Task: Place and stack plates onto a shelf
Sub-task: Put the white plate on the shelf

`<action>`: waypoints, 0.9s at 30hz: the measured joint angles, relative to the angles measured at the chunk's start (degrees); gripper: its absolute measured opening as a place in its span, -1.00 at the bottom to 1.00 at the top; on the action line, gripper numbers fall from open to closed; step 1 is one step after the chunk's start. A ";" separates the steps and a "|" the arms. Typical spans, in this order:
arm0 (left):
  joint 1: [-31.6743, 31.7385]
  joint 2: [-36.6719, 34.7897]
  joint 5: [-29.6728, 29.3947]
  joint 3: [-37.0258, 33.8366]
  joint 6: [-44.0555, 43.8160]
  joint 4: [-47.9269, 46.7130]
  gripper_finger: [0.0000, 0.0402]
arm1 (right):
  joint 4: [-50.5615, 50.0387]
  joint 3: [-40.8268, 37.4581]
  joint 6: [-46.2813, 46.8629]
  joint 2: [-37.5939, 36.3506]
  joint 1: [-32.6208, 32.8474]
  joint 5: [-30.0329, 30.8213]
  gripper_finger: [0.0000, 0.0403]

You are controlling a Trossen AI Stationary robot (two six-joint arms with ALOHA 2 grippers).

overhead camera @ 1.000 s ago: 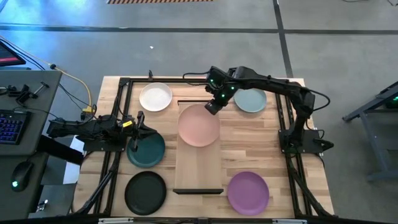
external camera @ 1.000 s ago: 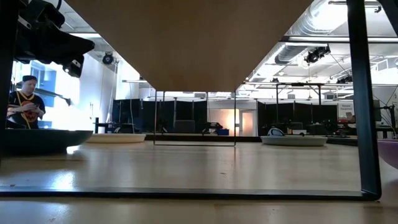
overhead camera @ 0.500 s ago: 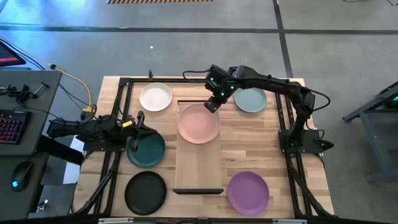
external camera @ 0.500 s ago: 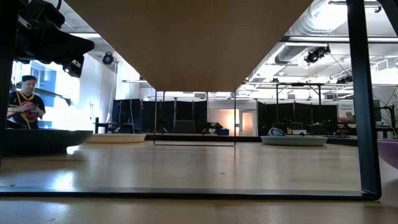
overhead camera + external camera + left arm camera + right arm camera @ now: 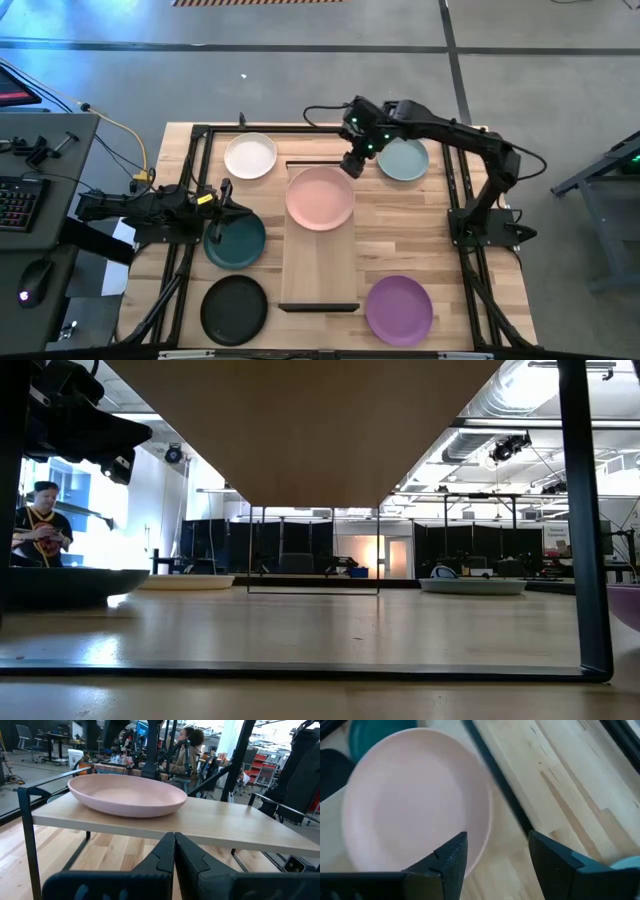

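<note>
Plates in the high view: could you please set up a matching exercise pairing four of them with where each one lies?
Column one:
1. pink plate
2. white plate
3. purple plate
4. dark teal plate

Column two:
A. on the table, at the shelf's near right
B. under the left gripper
C. on the shelf's far end
D. on the table, at the shelf's far left

Pairs: 1-C, 2-D, 3-A, 4-B

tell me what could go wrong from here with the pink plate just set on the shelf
The round pink plate covers nearly the full width of the pale wooden shelf, so a nudge might tip it off an edge. The open right gripper sits close to its rim and could clip it while pulling away.
</note>
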 joint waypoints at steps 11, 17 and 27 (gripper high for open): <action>0.02 0.00 0.00 -0.02 0.00 -0.01 -1.00 | 22.18 -29.23 11.92 -22.89 14.43 3.23 -0.04; 0.02 0.00 0.00 0.00 0.00 0.02 -1.00 | 43.50 -39.80 15.79 -34.34 22.33 19.83 -0.04; 0.02 0.02 0.15 0.00 -6.99 7.30 -1.00 | 52.09 -46.15 18.76 -39.09 25.64 30.67 -0.04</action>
